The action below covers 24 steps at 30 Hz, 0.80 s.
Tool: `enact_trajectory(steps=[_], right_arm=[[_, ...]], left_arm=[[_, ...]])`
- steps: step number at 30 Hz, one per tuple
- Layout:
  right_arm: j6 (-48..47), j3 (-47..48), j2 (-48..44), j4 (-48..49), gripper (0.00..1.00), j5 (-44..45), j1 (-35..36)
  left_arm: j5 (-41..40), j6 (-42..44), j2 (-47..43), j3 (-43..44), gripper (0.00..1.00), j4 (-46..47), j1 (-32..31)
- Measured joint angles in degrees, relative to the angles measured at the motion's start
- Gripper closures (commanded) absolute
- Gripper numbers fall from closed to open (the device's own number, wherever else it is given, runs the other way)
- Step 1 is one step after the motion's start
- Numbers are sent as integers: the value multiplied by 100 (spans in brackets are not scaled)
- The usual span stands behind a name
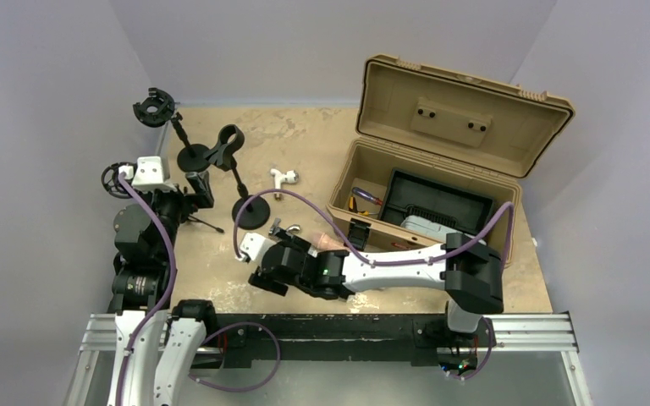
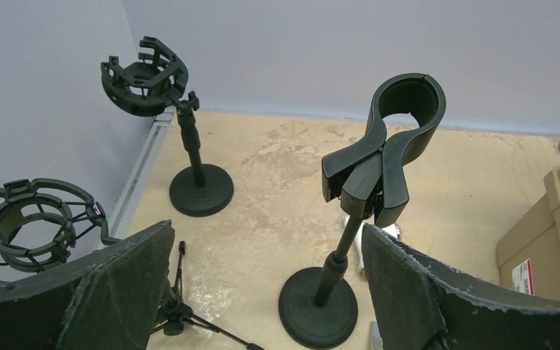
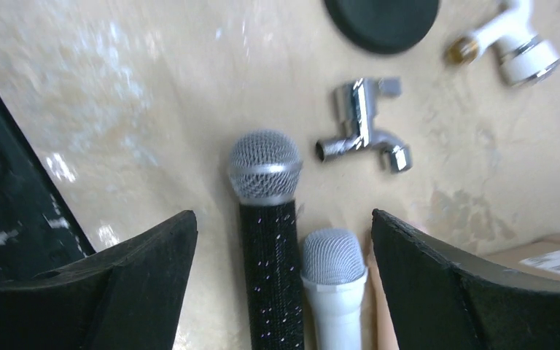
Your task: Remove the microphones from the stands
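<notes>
The left claw (image 2: 264,244) gapes wide and empty, with the clip-topped stand (image 2: 379,168) at its one o'clock, its clip bare, so a careless swing could topple it. The black microphone (image 3: 270,240) lies flat on the bench (image 3: 117,109) between the wide-spread fingers of the right claw (image 3: 283,219), untouched (the job looks all but done). A skewed lift could nudge it into the white microphone (image 3: 333,284) at its three o'clock, or roll it toward the chrome tap (image 3: 361,138) at one o'clock.
</notes>
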Motion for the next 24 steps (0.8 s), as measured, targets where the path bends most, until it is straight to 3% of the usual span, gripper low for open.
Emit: enact_trajectory(steps=[11, 21, 24], right_arm=[[-326, 55, -1080, 1139, 10, 229, -11], [-201, -1311, -2817, 2850, 10, 101, -44], [-203, -1722, -3169, 3230, 10, 129, -46]], left_arm=[[9, 2, 173, 0, 3, 11, 0], [107, -15, 175, 48, 3, -44, 0], [192, -76, 363, 492, 2, -448, -2]])
